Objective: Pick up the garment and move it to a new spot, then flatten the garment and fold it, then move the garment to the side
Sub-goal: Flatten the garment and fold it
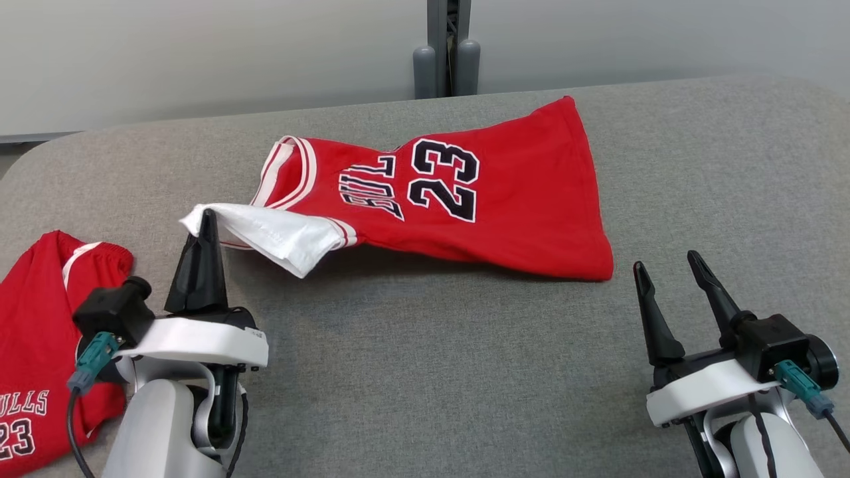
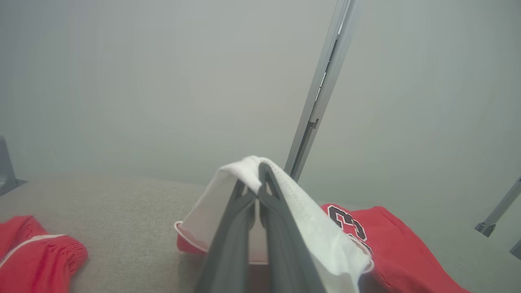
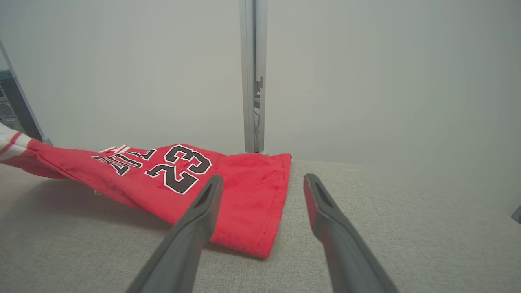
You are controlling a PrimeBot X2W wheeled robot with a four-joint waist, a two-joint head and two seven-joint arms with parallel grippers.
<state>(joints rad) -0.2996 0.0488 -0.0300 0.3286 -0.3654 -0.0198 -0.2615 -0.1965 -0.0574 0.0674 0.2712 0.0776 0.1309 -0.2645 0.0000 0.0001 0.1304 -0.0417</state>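
1. Table (image 1: 425, 372): grey padded surface, rounded far corners. It carries everything below.
2. Jersey (image 1: 505, 199): red, numbered 23, lying across the far middle of the table. Its long axis runs left to right in the head view, with the neck and shoulder end toward the robot's left and the hem toward its right. A shadow under the left end suggests that end is raised off the surface; the hem end rests flat.
3. Shorts (image 1: 40, 345): a second red piece at the near left edge, well apart from the jersey and touched by neither arm.
4. Left gripper (image 1: 208, 216): fingers pressed together, pinching the jersey's left end. The left wrist view shows cloth draped over both closed tips (image 2: 260, 169).
5. Right gripper (image 1: 666, 260): fingers spread wide, holding nothing. It sits just to the right of the hem, near side, not touching. In the right wrist view the hem edge lies ahead, in line with the gap between the open fingers (image 3: 263, 178).
6. White fold (image 1: 279, 236): the pale shoulder cloth is the part actually gripped; it hangs between the left tips and the red body.
7. Hem corner (image 1: 601, 271): the jersey's nearest point to the free arm.
8. Judgement: the left arm holds one end of the long axis, and the right arm is the nearer one to the other. Reaching forward and left to that corner would give a two-ended carry.
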